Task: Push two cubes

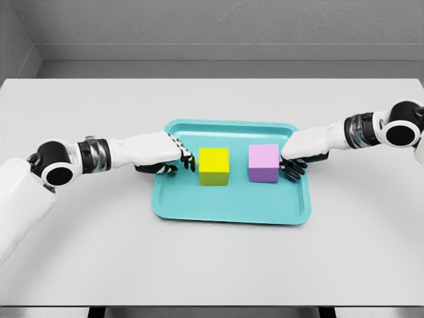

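A yellow cube [214, 165] and a pink cube [264, 163] sit side by side on a teal tray [232, 205], with a small gap between them. My left hand [180, 159] reaches in over the tray's left rim, its fingers straight and relaxed, the fingertips just left of the yellow cube's left face. My right hand [290, 160] comes over the right rim, fingers loosely extended, with the fingertips against or very close to the pink cube's right face. Neither hand holds anything.
The tray lies in the middle of a light grey table [93, 252]. A grey wall runs behind the table's far edge. Both white forearms stretch across the table from the left and right sides.
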`<state>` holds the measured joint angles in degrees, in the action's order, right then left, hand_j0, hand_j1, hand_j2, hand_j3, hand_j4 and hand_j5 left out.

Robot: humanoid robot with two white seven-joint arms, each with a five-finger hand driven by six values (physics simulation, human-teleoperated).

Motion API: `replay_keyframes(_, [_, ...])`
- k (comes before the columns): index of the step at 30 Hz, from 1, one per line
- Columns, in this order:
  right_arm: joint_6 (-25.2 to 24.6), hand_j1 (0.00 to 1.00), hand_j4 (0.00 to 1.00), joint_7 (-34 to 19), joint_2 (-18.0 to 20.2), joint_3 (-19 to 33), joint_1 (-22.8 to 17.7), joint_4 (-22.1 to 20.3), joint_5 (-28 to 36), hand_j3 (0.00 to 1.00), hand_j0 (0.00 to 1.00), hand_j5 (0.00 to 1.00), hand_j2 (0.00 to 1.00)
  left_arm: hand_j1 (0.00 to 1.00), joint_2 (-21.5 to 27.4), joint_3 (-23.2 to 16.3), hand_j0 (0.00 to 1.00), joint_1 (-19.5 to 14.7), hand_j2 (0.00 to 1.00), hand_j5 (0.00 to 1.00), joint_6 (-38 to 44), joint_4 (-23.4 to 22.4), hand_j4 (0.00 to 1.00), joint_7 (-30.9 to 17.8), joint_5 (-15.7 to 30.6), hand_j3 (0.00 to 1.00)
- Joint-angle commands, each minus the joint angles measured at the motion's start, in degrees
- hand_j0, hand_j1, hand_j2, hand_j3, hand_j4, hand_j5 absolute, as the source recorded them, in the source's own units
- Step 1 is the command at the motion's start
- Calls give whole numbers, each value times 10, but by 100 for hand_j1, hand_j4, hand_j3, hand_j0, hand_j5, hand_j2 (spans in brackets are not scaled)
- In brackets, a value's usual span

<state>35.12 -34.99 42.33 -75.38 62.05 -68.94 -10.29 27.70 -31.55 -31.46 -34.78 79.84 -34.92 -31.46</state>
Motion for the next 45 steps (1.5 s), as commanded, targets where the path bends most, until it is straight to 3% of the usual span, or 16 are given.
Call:
replay_keyframes(1, [-1,13,13,0,-4,1,0,-1,4,13,13,13,13,54,8,2,54,0,54,54,-2,1,54,-1,-4,54])
replay_keyframes(7, [-1,13,13,0,-13,1,0,-1,4,13,13,13,13,54,-3,0,54,-4,54,54,-2,-9,54,-1,-9,54])
replay_keyframes(10, [-1,13,13,0,-14,1,1,-1,4,13,13,13,13,49,-5,-2,49,-6,49,49,-2,-11,49,-1,-8,49])
replay_keyframes(16, [-1,13,13,0,-17,1,1,4,1,13,13,13,13,49,-24,-4,49,-14,49,49,-2,-50,49,-1,-11,49])
replay_keyframes(30, [-1,13,13,0,-37,1,0,62,-6,13,13,13,13,49,-45,-13,49,-15,49,49,-2,-47,49,-1,-10,49])
replay_keyframes(45, [-1,13,13,0,-49,6,4,93,-32,13,13,13,13,49,-56,-26,49,-18,49,49,-2,-43,49,-1,-11,49])
